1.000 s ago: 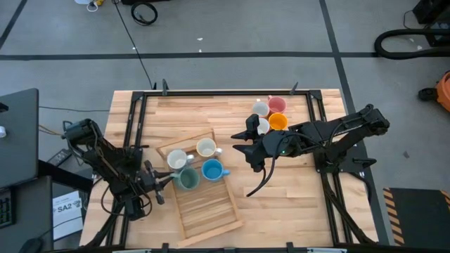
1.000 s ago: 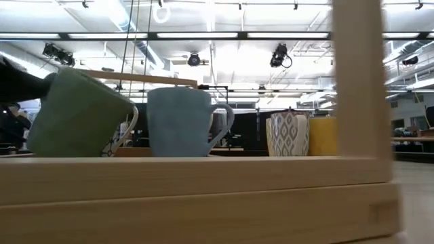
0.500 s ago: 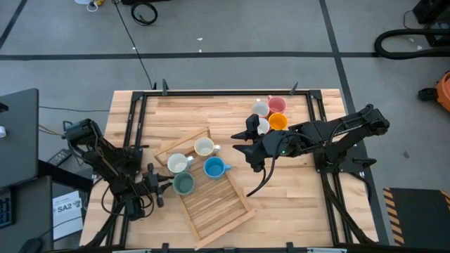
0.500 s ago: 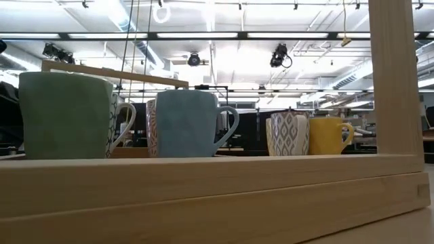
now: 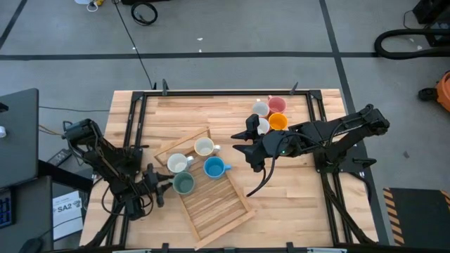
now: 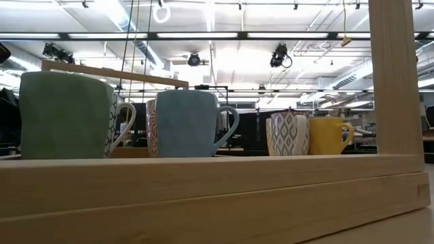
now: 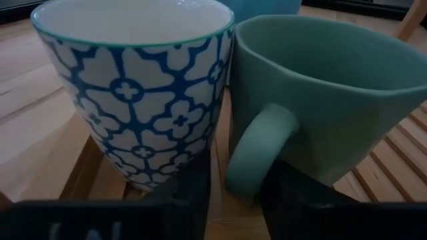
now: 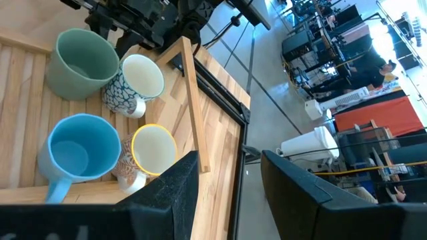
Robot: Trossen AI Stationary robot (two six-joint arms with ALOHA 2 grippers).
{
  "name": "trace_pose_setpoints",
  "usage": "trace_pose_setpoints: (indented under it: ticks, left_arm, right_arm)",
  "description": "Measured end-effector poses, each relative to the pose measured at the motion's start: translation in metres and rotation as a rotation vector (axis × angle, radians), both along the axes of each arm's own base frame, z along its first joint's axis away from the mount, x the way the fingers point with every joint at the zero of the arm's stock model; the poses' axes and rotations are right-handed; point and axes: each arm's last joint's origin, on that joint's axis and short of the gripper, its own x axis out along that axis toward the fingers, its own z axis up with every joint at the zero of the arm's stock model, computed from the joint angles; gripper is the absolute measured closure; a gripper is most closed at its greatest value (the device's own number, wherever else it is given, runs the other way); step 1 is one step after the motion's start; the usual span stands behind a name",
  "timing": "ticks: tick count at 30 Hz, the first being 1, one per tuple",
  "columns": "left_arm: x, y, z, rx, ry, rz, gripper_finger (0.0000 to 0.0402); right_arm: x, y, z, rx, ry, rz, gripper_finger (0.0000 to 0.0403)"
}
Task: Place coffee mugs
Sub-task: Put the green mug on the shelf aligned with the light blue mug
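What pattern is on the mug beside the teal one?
Blue floral lattice on the white mug, teal rim; clearest in the left wrist view.

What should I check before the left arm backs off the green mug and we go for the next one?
1. Green mug upright in the wooden tray: ok; it stands level in the low view.
2. Left gripper clear of the green mug's handle: not ok; the fingers straddle it with only a slight gap.
3. Neighbouring patterned mug undisturbed: ok, upright, very close to the green mug.
4. Blue mug and the yellow-rimmed mug upright in the tray: ok.
5. Right gripper open, empty: ok; it hangs beside the four mugs waiting on the table.
6. Free tray space: ok, the near slats are bare.
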Motion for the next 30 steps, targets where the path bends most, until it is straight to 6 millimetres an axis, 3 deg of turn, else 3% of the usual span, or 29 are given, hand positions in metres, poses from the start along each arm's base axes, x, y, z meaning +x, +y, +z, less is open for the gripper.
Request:
trace_pose_setpoints:
  ticks: [10,30]
  left_arm:
    - [-0.0002,0.0004,-0.0001,0.009,0.003,-0.002,0.0199]
    - [-0.0002,-0.0010,0.0012,-0.027,0.031,-0.012,0.0219]
  right_arm:
    - [0.0000,0.0000,0.0000,0.000,0.000,0.000,0.0235]
    - [0.0000,0.0000,0.0001,0.000,0.000,0.000,0.0235]
